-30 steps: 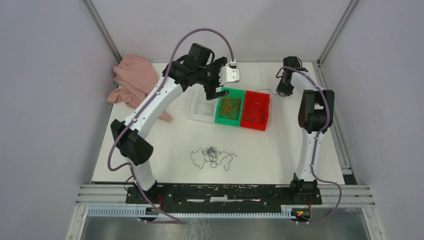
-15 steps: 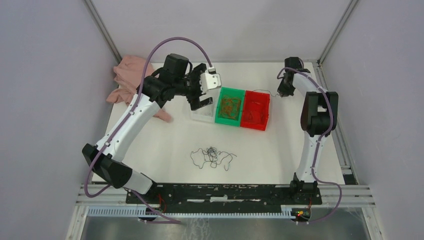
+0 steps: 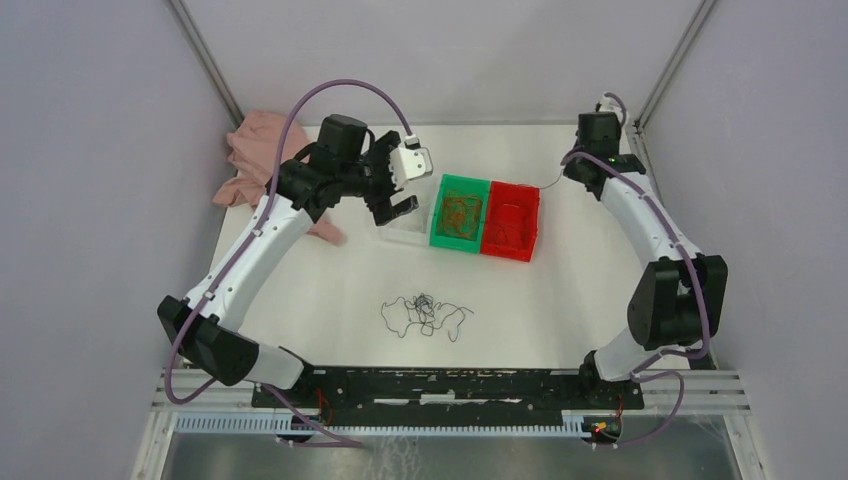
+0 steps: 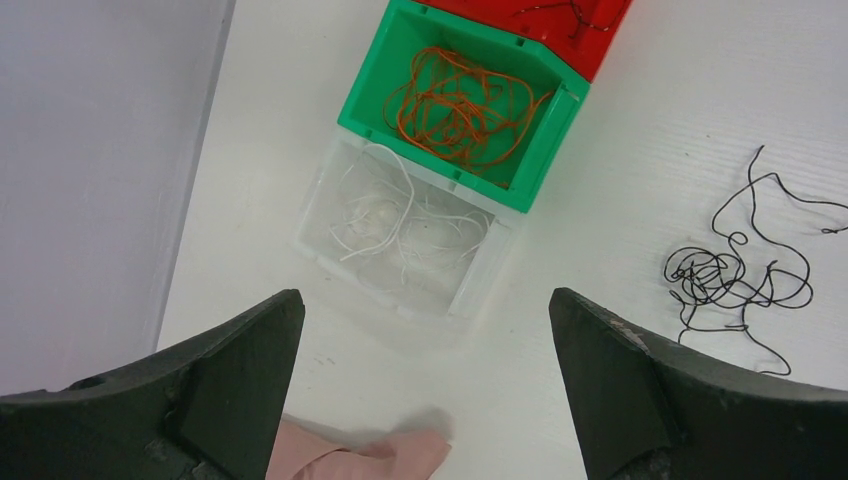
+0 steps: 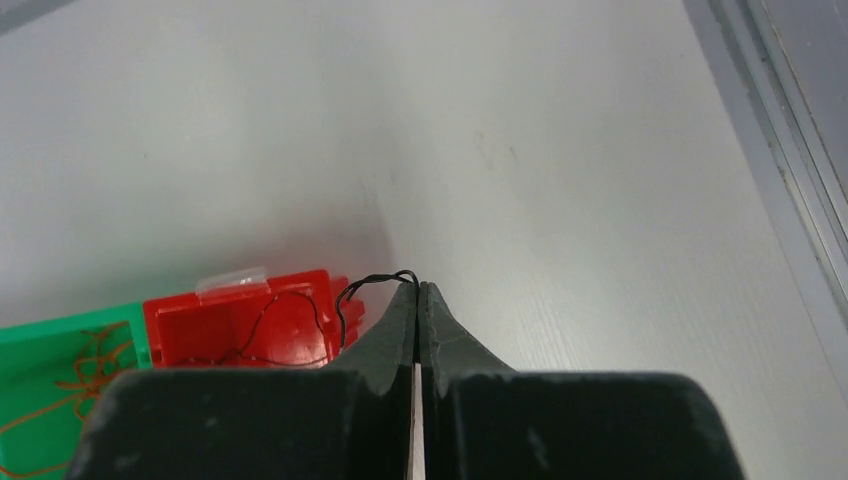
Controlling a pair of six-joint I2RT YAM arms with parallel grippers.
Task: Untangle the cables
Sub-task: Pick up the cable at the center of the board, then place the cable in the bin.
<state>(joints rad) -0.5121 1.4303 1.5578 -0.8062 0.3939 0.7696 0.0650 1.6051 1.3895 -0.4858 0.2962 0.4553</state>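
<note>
Right jaws newly tight on black cable (image 5: pixel 372 280)

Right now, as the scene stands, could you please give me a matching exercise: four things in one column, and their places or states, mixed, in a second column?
Things:
1. orange wires
2. white wires
3. black tangle
4. right gripper

Places or states:
A. loose on the table
B. in the green bin
C. shut on a black wire
D. in the clear bin

Pairs: 1-B, 2-D, 3-A, 4-C
</note>
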